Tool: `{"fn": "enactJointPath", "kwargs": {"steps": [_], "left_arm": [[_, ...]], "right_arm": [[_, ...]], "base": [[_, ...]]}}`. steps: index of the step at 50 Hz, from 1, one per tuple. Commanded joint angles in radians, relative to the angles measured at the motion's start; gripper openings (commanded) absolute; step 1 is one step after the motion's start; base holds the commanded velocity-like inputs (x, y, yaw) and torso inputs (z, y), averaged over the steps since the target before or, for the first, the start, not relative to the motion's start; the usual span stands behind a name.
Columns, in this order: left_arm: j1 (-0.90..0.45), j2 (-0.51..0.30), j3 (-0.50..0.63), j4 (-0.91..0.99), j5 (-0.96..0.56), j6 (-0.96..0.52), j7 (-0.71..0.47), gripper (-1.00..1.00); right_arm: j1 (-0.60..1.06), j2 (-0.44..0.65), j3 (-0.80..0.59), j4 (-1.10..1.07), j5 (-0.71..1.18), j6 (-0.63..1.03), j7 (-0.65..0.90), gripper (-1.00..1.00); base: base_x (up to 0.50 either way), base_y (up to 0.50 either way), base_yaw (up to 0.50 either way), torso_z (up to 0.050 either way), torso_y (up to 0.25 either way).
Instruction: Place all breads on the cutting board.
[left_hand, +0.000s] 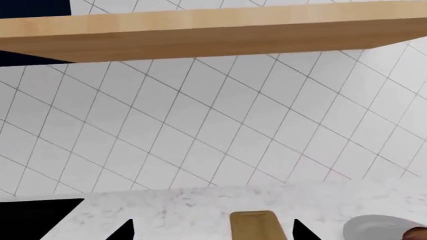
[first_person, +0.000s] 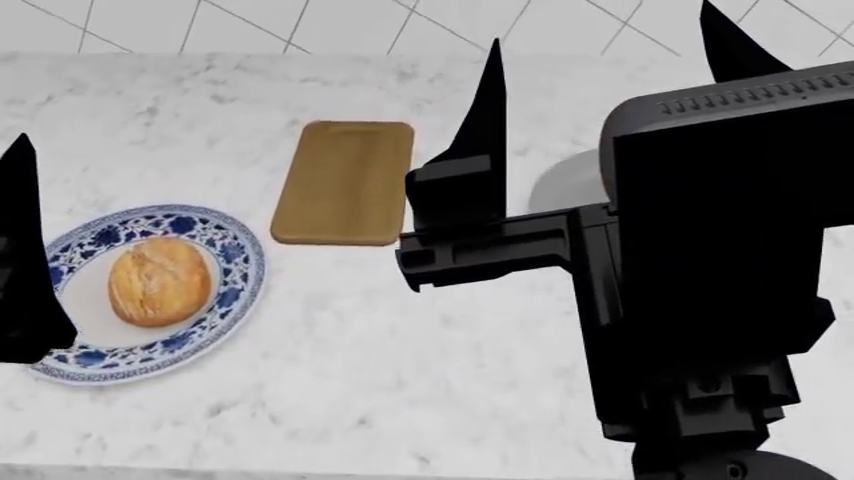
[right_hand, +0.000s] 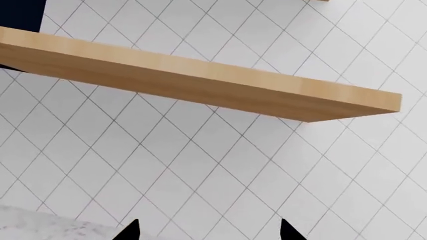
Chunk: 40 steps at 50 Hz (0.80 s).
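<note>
Your tan wooden cutting board (first_person: 343, 182) lies bare on the white marble counter (first_person: 400, 370), at about 12 o'clock in the head view. The golden-tan scored roll (first_person: 160, 281) sits on the blue-and-white patterned plate (first_person: 240, 262) at 9 o'clock, just left of the board. The darker roll (left_hand: 418, 233) barely peeks in beside a grey plate (left_hand: 373, 230) in the left wrist view.

Your left gripper (first_person: 16, 250) and right gripper (first_person: 607, 110) both show fingertips spread with nothing between them, held high and pointed at the tiled wall (right_hand: 200, 165). I'd judge the reach hasn't begun. Tilt the left wrist down first, centre the fingers over the golden roll, and descend straight so they straddle it without nudging the plate's rim.
</note>
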Motion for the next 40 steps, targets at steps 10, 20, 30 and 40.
{"fn": "enactJointPath", "kwargs": {"steps": [10,20,30,40], "left_arm": [[0.003,-0.013,0.014,0.014,-0.001,0.033,0.005,1.00],[-0.010,-0.024,0.022,0.013,-0.003,0.042,-0.001,1.00],[-0.029,-0.029,0.038,0.012,-0.008,0.052,-0.010,1.00],[-0.028,-0.043,0.032,0.014,0.009,0.067,-0.007,1.00]], "right_arm": [[-0.015,0.021,-0.017,0.011,0.004,-0.052,0.010,1.00],[-0.019,0.030,-0.028,0.015,0.005,-0.069,0.014,1.00],[-0.013,0.035,-0.023,0.015,0.026,-0.071,0.027,1.00],[-0.015,0.039,-0.026,0.021,0.037,-0.085,0.029,1.00]], "base": [[0.21,0.00,0.00,0.000,0.000],[0.21,0.10,0.00,0.000,0.002],[0.21,0.00,0.00,0.000,0.000],[0.21,0.06,0.00,0.000,0.000]]}}
